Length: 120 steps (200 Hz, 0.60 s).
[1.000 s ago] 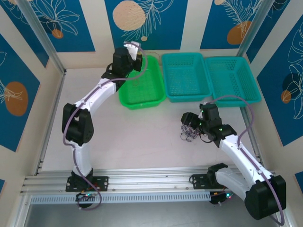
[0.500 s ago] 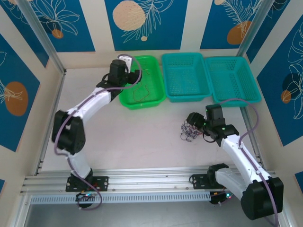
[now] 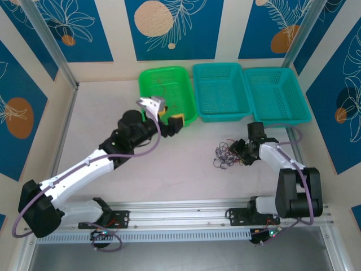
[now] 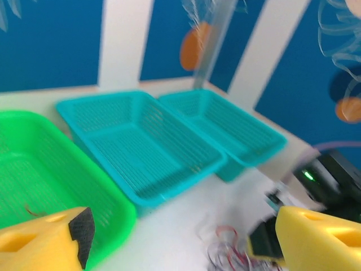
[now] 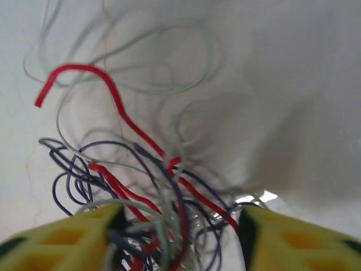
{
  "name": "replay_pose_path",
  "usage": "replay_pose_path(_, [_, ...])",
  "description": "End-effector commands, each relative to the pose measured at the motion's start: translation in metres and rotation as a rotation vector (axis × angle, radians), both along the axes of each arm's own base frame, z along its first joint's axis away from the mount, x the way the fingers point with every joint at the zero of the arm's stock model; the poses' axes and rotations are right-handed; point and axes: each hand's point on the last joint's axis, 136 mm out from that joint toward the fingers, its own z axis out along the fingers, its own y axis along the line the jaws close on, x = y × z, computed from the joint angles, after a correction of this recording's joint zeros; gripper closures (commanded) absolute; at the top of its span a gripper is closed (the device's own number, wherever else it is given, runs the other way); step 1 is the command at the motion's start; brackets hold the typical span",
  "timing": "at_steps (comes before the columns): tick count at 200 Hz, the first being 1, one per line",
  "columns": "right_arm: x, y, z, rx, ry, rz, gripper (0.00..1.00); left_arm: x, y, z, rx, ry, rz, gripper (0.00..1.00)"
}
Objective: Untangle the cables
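The pale table [image 3: 169,175] lay under me, walled in by blue panels with white stripes; along its near edge ran the metal rail [image 3: 180,212] that carried my two bases. My left arm slanted up and rightward across the table. My left gripper [image 3: 165,114] hung over the near rim of the green basket [image 3: 169,70], released, its yellow fingers [image 4: 34,243] wide apart with nothing between them. To the right, my right gripper [image 3: 241,150] sat low over the table, pointing left into the cables [image 3: 225,155]. Its fingers [image 5: 62,240] stood apart on either side of the tangle, and red, whitish and dark purple strands lay loose in the gap — open around them, not pinching, as far as I could see. The cables made one knotted heap on the bare table, in front of the middle basket [image 3: 220,90] and apart from all three baskets. From my right wrist, one red strand [image 5: 113,96] curled up and away from the heap, with pale loops around it.

Farther off, the three baskets stood in a row along the back wall, side by side — the green one on the left, the middle one teal, and another teal basket [image 3: 276,93] on the right. A stray wire [image 4: 31,212], short and reddish, lay on the green basket's floor; the teal pair showed only bare mesh.
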Motion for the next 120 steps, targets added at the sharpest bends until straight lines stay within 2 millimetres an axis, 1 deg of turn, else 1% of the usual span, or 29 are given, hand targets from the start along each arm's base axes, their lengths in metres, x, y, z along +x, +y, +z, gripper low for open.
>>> replay_pose_path(1, [0.019,0.038,0.022,0.047,-0.116,0.191,0.74,-0.014,-0.002,-0.029,0.074,0.041,-0.029,0.16])
replay_pose_path(6, [0.020,0.046,0.025,0.032,-0.142,0.243,0.79,-0.016,-0.001,-0.037,0.095,0.051,-0.035,0.16])
replay_pose_path(24, [0.021,0.073,0.042,-0.036,-0.238,0.426,0.90,-0.021,0.008,-0.062,0.186,0.071,-0.028,0.15])
replay_pose_path(32, [0.020,0.089,0.049,-0.046,-0.284,0.513,0.95,-0.021,0.013,-0.073,0.228,0.087,-0.019,0.14])
replay_pose_path(39, [0.019,0.104,0.056,-0.047,-0.326,0.593,1.00,-0.022,0.017,-0.081,0.260,0.101,-0.013,0.14])
replay_pose_path(55, [0.010,0.143,0.069,-0.026,-0.414,0.790,1.00,-0.023,0.025,-0.099,0.314,0.147,-0.005,0.14])
replay_pose_path(74, [-0.003,0.176,0.074,-0.042,-0.473,0.958,1.00,-0.023,0.034,-0.118,0.337,0.213,0.001,0.14])
replay_pose_path(89, [-0.009,0.193,0.074,-0.047,-0.486,1.031,1.00,-0.025,0.039,-0.127,0.307,0.267,-0.029,0.16])
replay_pose_path(109, [-0.011,0.204,0.073,-0.032,-0.476,1.080,1.00,-0.026,0.042,-0.133,0.219,0.332,-0.091,0.21])
replay_pose_path(120, [-0.015,0.211,0.075,-0.006,-0.482,1.114,1.00,-0.026,0.040,-0.138,0.166,0.378,-0.144,0.24])
